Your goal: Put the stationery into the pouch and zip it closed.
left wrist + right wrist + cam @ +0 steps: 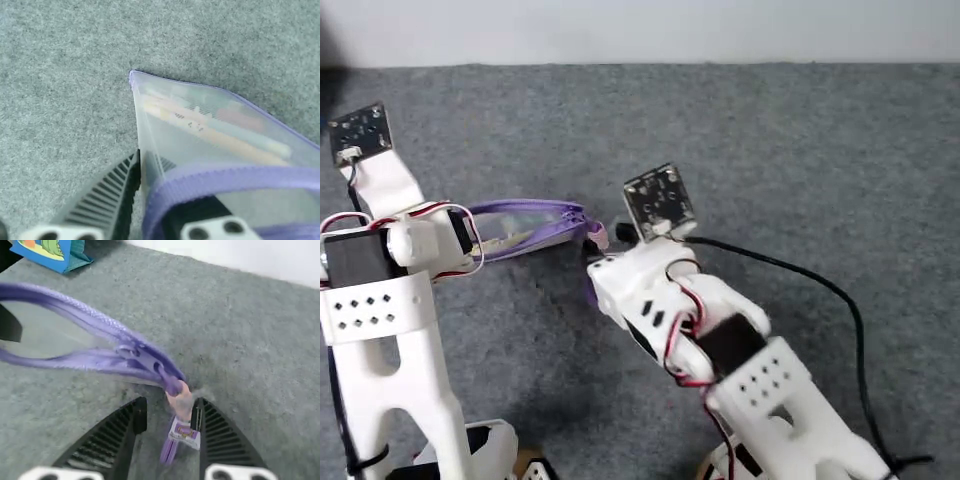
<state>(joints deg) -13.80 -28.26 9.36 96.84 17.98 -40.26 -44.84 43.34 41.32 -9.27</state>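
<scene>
left pincer [150, 175] grips pouch [210, 130], right pincer [169, 407] parted around zip pull [179, 392], tag [184, 432] unreadable

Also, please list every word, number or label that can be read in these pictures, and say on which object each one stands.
No text can be read with certainty.
Small tag hanging from the zip pull of the pouch: some print, too blurred to read.
Pencil inside the pouch: dark marks, too blurred to read.
Blue box on the carpet behind: a coloured picture, no legible words.
</scene>
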